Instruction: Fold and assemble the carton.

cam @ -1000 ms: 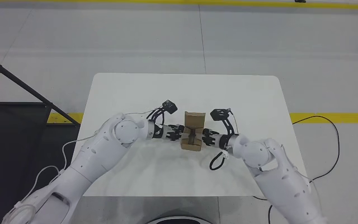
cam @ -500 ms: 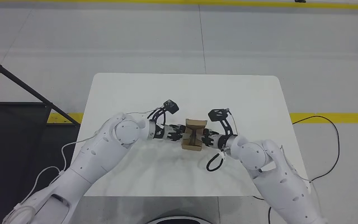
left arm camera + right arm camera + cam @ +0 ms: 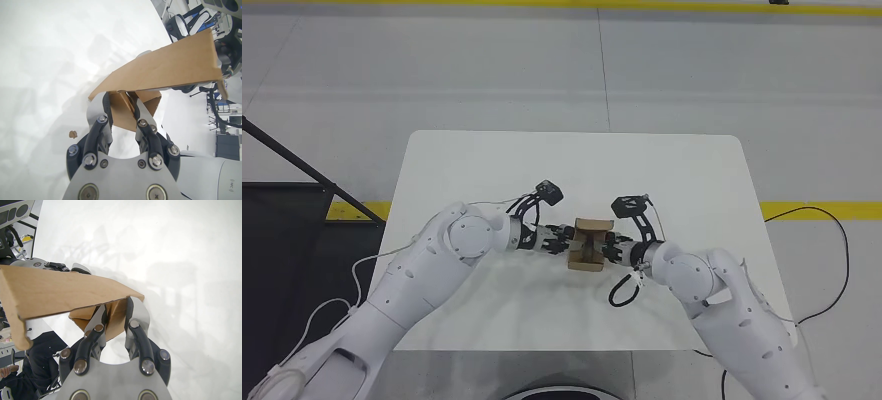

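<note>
Top & wrist views. We see the carton (image 3: 588,246) near the middle of the table (image 3: 492,170), betw. both arms. L end effector (image 3: 121,97) is clamped on one side panel and R end effector (image 3: 115,304) on the opposite one, w/ a flap leaning over each. We note a cardboard scrap (image 3: 73,134) nr the L end effector.

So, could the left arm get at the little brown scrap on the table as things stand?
Probably not yet: the left pincer is clamped on the carton. The scrap lies close by on the table, nothing between, so it looks reachable once the pincer lets go.
</note>
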### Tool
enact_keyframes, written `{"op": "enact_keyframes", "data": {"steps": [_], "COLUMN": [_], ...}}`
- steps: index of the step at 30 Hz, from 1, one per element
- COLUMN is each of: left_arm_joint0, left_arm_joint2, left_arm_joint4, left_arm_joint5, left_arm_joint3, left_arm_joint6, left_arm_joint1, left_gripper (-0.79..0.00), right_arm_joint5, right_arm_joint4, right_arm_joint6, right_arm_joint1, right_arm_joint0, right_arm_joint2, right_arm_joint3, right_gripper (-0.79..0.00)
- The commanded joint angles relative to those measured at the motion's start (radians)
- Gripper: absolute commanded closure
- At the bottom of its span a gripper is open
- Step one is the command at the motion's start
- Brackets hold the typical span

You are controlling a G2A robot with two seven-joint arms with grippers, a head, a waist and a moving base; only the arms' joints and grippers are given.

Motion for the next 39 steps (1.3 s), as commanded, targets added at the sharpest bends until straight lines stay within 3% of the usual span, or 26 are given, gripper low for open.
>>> {"op": "enact_keyframes", "data": {"steps": [1,19,20,21,22,24,27,39], "left_arm_joint0": [0.000,0.000,0.000,0.000,0.000,0.001,0.002,0.018], "left_arm_joint2": [0.000,-0.005,-0.006,-0.007,-0.008,-0.011,-0.016,-0.054], "left_arm_joint4": [0.000,-0.002,-0.003,-0.002,-0.003,-0.005,-0.009,-0.020], "left_arm_joint5": [0.001,0.001,0.001,0.002,0.003,0.004,0.004,-0.008], "left_arm_joint3": [0.000,0.011,0.011,0.011,0.011,0.010,0.008,-0.003], "left_arm_joint6": [-0.003,-0.017,-0.017,-0.017,-0.017,-0.019,-0.025,-0.025], "left_arm_joint1": [-0.001,-0.010,-0.010,-0.010,-0.010,-0.010,-0.010,-0.002], "left_gripper": [0.000,0.000,0.000,0.000,-0.015,-0.240,-0.354,-0.385], "right_arm_joint5": [0.000,0.000,0.000,0.000,0.001,0.003,0.003,0.007], "right_arm_joint4": [-0.001,-0.007,-0.006,-0.006,-0.006,-0.006,-0.006,-0.001], "right_arm_joint6": [0.003,0.021,0.022,0.023,0.024,0.023,0.022,0.013], "right_arm_joint1": [-0.001,-0.009,-0.009,-0.010,-0.010,-0.011,-0.012,-0.011], "right_arm_joint0": [0.001,0.009,0.010,0.010,0.011,0.011,0.011,-0.004], "right_arm_joint2": [-0.001,-0.005,-0.005,-0.005,-0.005,-0.005,-0.003,0.027], "right_arm_joint3": [0.000,0.008,0.009,0.010,0.010,0.011,0.012,0.003], "right_gripper": [0.000,0.000,-0.095,-0.142,-0.185,-0.246,-0.292,-0.357]}}
